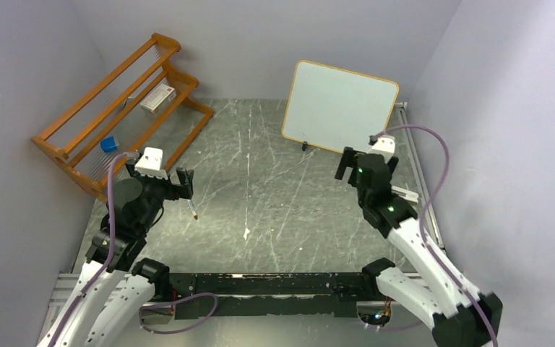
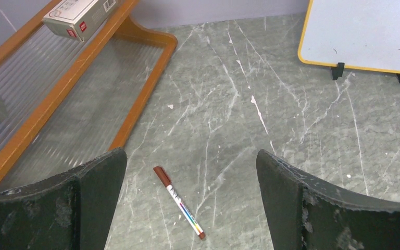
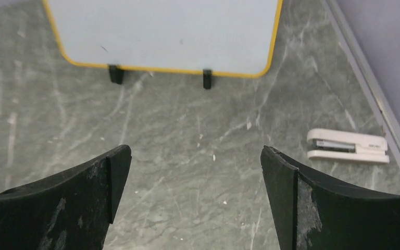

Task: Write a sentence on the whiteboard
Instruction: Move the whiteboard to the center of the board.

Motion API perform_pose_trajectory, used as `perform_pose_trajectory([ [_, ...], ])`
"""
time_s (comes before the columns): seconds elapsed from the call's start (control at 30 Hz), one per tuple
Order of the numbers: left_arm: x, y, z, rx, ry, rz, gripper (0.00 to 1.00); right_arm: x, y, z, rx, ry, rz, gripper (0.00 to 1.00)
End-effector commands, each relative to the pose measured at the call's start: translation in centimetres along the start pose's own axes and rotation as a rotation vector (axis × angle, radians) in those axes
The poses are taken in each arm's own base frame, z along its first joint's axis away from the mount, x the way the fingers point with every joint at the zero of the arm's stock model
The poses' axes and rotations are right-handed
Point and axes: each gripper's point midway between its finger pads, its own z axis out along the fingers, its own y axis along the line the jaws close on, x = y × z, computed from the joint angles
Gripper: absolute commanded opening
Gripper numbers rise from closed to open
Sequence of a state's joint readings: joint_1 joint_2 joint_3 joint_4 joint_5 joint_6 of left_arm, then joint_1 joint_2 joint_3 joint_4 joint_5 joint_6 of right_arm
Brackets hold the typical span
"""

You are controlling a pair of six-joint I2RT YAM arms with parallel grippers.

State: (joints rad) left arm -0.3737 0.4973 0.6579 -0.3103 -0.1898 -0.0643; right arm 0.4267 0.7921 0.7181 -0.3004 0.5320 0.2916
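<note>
Table: grey-green marbled top, scuffed with pale streaks and a few white specks, metal rail along the right edge. Far left: wooden rack, orange-brown, set at an angle, its base on the top. Far right: whiteboard, upright and leaning slightly back, resting on two black feet. Near left of centre: marker, white barrel with brown cap, lying flat, well apart from rack and whiteboard. Right side: stapler, white, lying flat just beside the rail.
</note>
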Motion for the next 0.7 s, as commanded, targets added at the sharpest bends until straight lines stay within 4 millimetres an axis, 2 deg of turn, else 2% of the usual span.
perform_pose_trajectory([
  [0.0,-1.2,0.1,0.1,0.000,-0.055,-0.013,0.98,1.5,0.1,2.8,0.094,0.063,0.028,1.00],
  [0.13,-1.1,0.1,0.1,-0.004,-0.053,-0.014,0.98,3.3,0.1,6.4,0.129,0.094,0.040,0.99],
  [0.2,-1.1,0.1,0.1,-0.005,-0.053,-0.014,0.98,4.3,-1.2,8.5,0.180,0.127,0.050,0.97],
  [0.33,-0.9,-0.4,0.3,0.014,-0.046,-0.010,0.98,6.4,-2.2,12.2,0.235,0.194,0.022,0.93],
  [0.47,-1.0,-0.4,0.2,0.017,-0.051,-0.007,0.98,9.0,-1.6,15.1,0.235,0.265,-0.015,0.86],
  [0.67,-0.8,-0.4,0.4,0.014,-0.040,-0.003,0.98,9.7,-0.8,19.0,0.219,0.288,-0.016,0.69],
])
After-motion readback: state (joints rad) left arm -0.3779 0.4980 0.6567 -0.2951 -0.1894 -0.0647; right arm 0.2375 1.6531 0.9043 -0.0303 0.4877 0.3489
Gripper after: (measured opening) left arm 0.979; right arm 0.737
